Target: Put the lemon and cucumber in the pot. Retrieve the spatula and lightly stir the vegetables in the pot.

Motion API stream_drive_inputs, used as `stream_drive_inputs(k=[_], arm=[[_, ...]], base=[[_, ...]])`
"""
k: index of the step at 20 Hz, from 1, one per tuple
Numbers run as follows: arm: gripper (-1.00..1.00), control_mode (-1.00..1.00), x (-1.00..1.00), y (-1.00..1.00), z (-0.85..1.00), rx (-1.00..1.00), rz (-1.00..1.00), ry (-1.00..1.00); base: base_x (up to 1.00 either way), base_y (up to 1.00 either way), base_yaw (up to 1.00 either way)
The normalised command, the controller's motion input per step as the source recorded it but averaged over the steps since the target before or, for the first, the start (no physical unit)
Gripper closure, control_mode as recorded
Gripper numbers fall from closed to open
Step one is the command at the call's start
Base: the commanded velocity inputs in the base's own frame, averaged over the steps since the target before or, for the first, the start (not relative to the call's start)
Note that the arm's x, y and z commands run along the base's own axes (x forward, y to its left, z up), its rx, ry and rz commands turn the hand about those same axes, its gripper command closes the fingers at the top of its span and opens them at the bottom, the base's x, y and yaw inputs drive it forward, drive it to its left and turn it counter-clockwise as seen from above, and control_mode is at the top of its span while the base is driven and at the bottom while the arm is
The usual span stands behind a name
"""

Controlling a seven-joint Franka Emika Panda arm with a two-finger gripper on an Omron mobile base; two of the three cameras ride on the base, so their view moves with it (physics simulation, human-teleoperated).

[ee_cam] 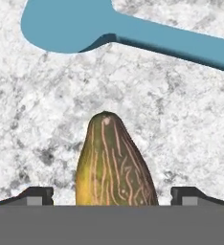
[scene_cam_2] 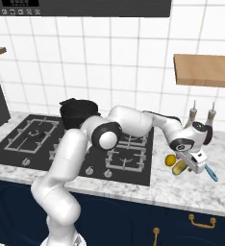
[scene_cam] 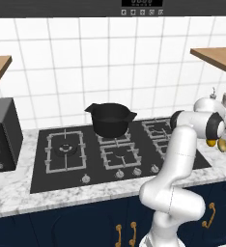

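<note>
Hand view first: the cucumber [ee_cam: 115, 162] is seen dead centre between the two dark fingertips [ee_cam: 35, 195], one tip on each side with marble showing in the gaps, so the gripper [ee_cam: 113, 196] is spread wide and nothing is clamped yet. Whether the tips are touching the counter can't be told. Beyond the cucumber's tip, the spatula [ee_cam: 66, 26] is laid flat on the marble counter [ee_cam: 32, 119], blade toward the upper left of that view and handle running off to the right, well clear of the cucumber. Over in the right base view, the arm is stretched out to the right past the cooktop [scene_cam_2: 129, 158], with the gripper [scene_cam_2: 193, 163] lowered over the counter; the lemon [scene_cam_2: 170, 159] is parked just beside the cucumber [scene_cam_2: 179, 167], on the cooktop side, and the spatula's [scene_cam_2: 211, 173] teal handle is poking out from under the hand. The pot [scene_cam: 110, 119] is shown in the left base view sitting on a rear burner, well apart from all of that, and the lemon [scene_cam: 211, 142] and cucumber [scene_cam: 222, 144] can be spotted just under the hand at the right edge.
</note>
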Motion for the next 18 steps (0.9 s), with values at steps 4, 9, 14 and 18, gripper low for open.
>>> stream_drive_inputs(k=[4, 9, 14, 18], arm=[[1.0, -1.0, -0.03, 0.0, -0.07, 0.0, -0.1, 0.0], [1.0, -1.0, -0.18, 0.0, 0.18, 0.0, -0.11, -0.03], [1.0, -1.0, -0.42, 0.09, 0.92, 0.0, -0.04, -0.15], [1.0, -1.0, -0.19, 0.53, 0.9, 0.0, 0.0, -0.1]], base=[[0.0, 0.0, 0.0], [0.0, 0.0, 0.0], [0.0, 0.0, 0.0], [0.0, 0.0, 0.0]])
